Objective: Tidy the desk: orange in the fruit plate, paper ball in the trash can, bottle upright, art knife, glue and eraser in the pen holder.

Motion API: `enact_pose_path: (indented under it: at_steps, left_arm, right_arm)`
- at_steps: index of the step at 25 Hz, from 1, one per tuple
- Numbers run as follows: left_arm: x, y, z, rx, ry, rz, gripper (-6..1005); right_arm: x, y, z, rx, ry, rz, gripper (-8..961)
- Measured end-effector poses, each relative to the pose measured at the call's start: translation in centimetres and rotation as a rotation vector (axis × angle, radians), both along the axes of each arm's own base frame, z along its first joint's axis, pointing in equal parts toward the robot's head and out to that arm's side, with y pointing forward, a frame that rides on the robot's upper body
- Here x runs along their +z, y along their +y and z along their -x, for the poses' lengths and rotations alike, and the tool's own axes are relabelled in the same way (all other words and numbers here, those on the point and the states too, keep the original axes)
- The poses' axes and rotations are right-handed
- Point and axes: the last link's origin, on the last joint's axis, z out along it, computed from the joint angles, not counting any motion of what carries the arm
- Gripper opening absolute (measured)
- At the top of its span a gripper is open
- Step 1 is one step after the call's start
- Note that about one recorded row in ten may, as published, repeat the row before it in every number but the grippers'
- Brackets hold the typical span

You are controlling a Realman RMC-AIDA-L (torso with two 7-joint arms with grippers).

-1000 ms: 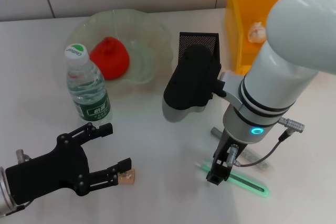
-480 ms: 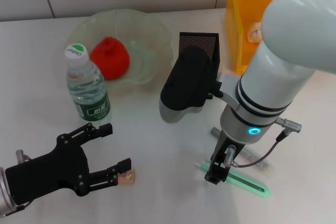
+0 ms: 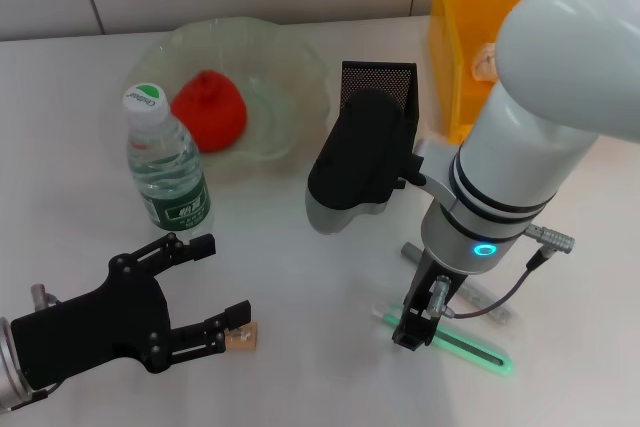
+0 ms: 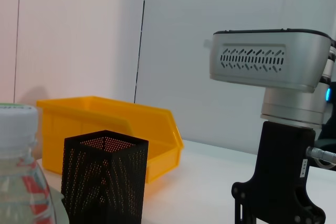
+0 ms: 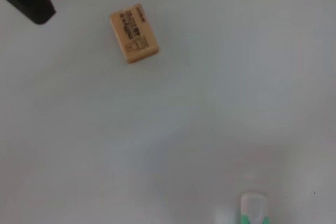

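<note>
we judge the tidy-up mostly done: the orange (image 3: 208, 111) sits in the plate (image 3: 290, 67), the bottle (image 3: 168, 170) stands upright just in front of the plate, and a pale lump that may be the paper ball (image 3: 488, 59) lies in the yellow bin (image 3: 470, 7).

what is left lies on the desk. the knife (image 3: 462, 346), green, lies flat near the front, with a grey tube we take for the glue (image 3: 478, 295) just behind it. the eraser (image 3: 240, 337) lies well to the left of them, and the holder (image 3: 379, 97) stands behind, in the middle.

our right gripper (image 3: 412, 331) hangs low over the near end of the knife, pointing straight down, which suits a pick from above; its fingers are part open. its wrist view shows the eraser, and the knife's tip (image 5: 255, 208) at the edge.

our left gripper (image 3: 200, 292) is held up above the desk at the front left, fingers spread and holding nothing, one fingertip (image 3: 236, 314) just beside the eraser in the head view. we judge it still has to come down to take that piece.
</note>
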Motion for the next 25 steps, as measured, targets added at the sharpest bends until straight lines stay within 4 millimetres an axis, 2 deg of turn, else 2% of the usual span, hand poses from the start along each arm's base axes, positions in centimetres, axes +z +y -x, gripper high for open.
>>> enact_pose_path:
  at_steps: [19,25]
  left_arm:
    - [0.0,-0.07,0.06,0.002,0.0,0.0,861]
    - [-0.02,-0.07,0.05,0.002,0.0,0.0,861]
  right_arm:
    - [-0.26,0.21,-0.42,-0.014,-0.016,0.005,381]
    - [-0.36,0.26,-0.6,-0.015,-0.025,0.011,278]
